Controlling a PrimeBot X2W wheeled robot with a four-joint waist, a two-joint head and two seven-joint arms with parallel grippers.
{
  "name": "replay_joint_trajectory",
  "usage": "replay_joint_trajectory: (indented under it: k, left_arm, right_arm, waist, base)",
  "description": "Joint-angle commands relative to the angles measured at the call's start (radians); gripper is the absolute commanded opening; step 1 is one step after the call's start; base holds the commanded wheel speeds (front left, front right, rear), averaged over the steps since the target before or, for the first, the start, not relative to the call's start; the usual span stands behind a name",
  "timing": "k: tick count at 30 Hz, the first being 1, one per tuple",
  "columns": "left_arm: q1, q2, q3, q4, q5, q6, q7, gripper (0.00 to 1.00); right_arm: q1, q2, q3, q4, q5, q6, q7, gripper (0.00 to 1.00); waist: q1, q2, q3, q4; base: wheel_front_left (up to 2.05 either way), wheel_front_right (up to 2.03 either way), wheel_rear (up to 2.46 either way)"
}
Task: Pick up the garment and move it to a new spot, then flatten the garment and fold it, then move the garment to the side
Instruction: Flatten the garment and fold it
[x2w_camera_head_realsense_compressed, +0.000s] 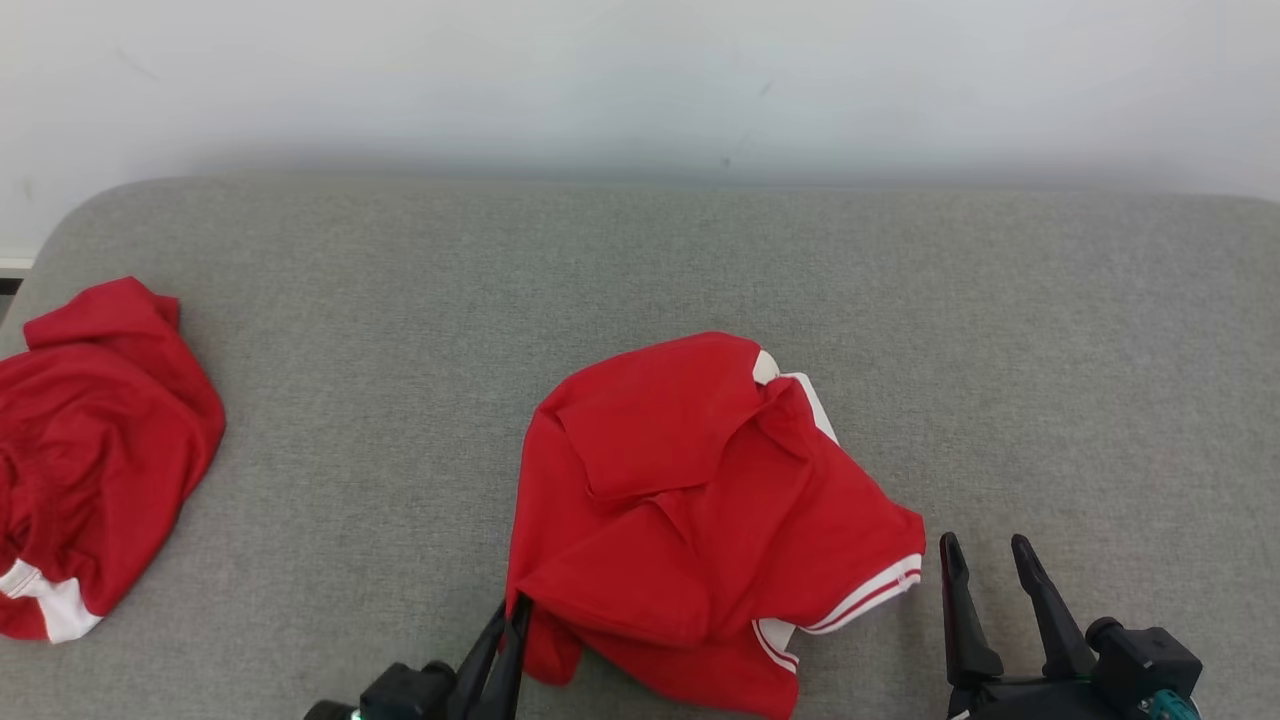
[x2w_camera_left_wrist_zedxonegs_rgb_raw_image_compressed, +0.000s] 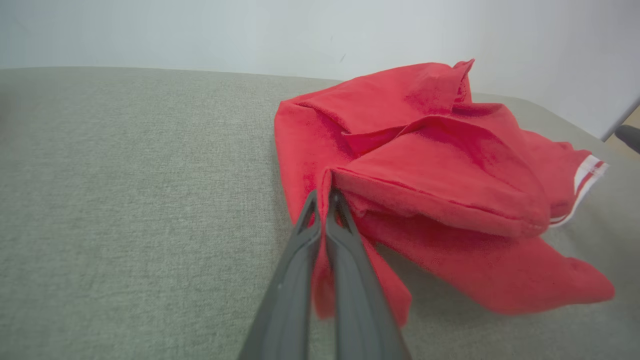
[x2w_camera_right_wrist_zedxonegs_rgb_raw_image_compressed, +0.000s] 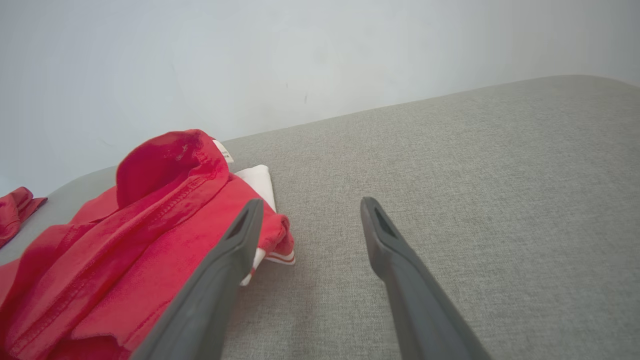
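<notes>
One grey surface (x2w_camera_head_realsense_compressed: 640, 260) ran below a white wall (x2w_camera_head_realsense_compressed: 640, 70). Two red shirts lay on it: the shirt (x2w_camera_head_realsense_compressed: 690, 500) crumpled near centre, and the other shirt (x2w_camera_head_realsense_compressed: 90, 450) well apart at 9 o'clock. There were two grippers. The left gripper (x2w_camera_head_realsense_compressed: 514, 603), at the shirt's 7 o'clock, had pinched its fingers tight on the hem. The right gripper (x2w_camera_head_realsense_compressed: 984, 545), at 4 o'clock just beside the striped sleeve, stood spread wide, holding nothing.

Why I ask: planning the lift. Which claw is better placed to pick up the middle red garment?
Left. The left claw is shut on the garment at its near edge; the right claw, open beside the striped sleeve, holds nothing.
</notes>
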Motion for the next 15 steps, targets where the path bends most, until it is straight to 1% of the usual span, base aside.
replay_joint_trajectory:
  k: [1,3,4,5,6,11,15]
  left_arm:
    - [0.015,-0.006,-0.001,0.006,-0.001,0.002,-0.004,0.0]
    - [0.018,-0.007,-0.004,0.011,-0.003,0.002,-0.004,0.0]
    - [0.02,-0.008,-0.007,0.012,-0.002,0.002,-0.004,0.36]
    - [0.019,-0.008,-0.012,0.013,0.003,0.001,-0.004,0.64]
    - [0.016,-0.008,-0.018,0.009,0.009,0.001,-0.004,1.0]
    - [0.011,-0.008,-0.047,-0.082,0.045,0.001,-0.004,1.0]
    - [0.015,0.007,-0.11,-0.165,0.066,0.001,-0.004,1.0]
  right_arm:
    - [0.012,0.0,-0.001,0.005,-0.006,0.003,-0.001,1.0]
    - [0.013,0.0,-0.001,0.007,-0.007,0.003,-0.001,1.0]
    - [0.014,0.0,-0.001,0.009,-0.007,0.003,-0.001,1.0]
    - [0.016,0.0,0.0,0.01,-0.007,0.003,-0.001,1.0]
    - [0.017,0.0,0.001,0.011,-0.008,0.003,-0.001,1.0]
    - [0.018,0.0,0.001,0.012,-0.002,0.003,-0.001,1.0]
    - [0.018,0.0,-0.001,0.013,0.006,0.003,-0.001,1.0]
  waist:
    - [0.0001,-0.0001,-0.01,0.011]
    - [0.0001,-0.0001,-0.012,0.012]
    - [0.0001,-0.0001,-0.013,0.013]
    - [0.0001,-0.0001,-0.015,0.014]
    - [0.0001,-0.0001,-0.016,0.014]
    - [0.0001,-0.0001,-0.017,0.01]
    - [0.0001,-0.0001,-0.011,0.004]
  base:
    - [0.0,0.0,0.0]
    - [0.0,0.0,0.0]
    - [0.0,0.0,0.0]
    - [0.0,0.0,0.0]
    - [0.0,0.0,0.0]
    - [0.0,0.0,0.0]
    - [0.0,0.0,0.0]
